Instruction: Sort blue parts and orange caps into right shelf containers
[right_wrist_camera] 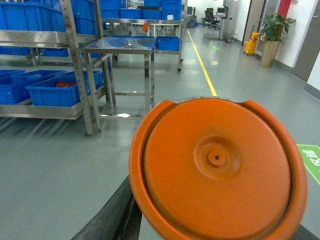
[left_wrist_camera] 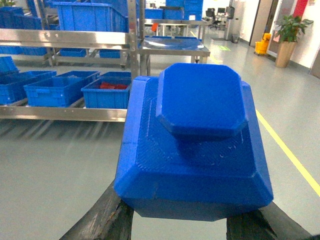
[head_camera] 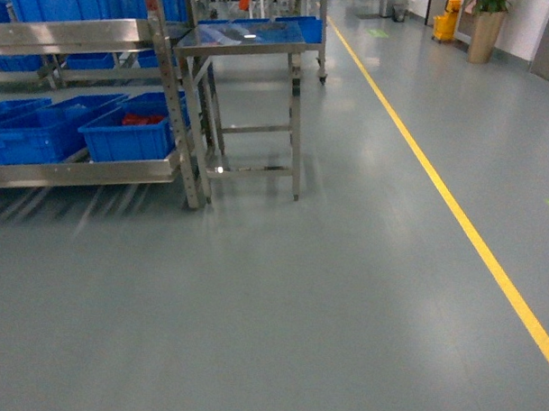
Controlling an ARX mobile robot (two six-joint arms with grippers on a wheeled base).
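Left wrist-mounted view shows the blue part [left_wrist_camera: 192, 145], a faceted, matte block with a raised octagonal top, pinched in the left tool [left_wrist_camera: 177, 220], whose dark fingers [left_wrist_camera: 107, 220] press its lower sides. Right wrist-mounted view shows the orange cap [right_wrist_camera: 217, 167], a smooth round disc with a raised rim and small centre dimple, gripped in the right tool [right_wrist_camera: 215, 232] from below.

Ahead and to the left of both tools stands the shelf [head_camera: 84, 172], its shiny steel rails carrying the containers [head_camera: 127, 129], ribbed blue crates with thick rims. The crate nearest the shelf's right post holds something red [left_wrist_camera: 112, 86]; what it is cannot be told. The other crates' contents are not visible.

Just right of the shelf post stands a steel counter [head_camera: 242, 44] on thin legs, with more blue crates behind it. Smooth grey floor [head_camera: 287, 295] lies between the tools and the shelf, and a yellow line [head_camera: 436, 182] runs along the right.
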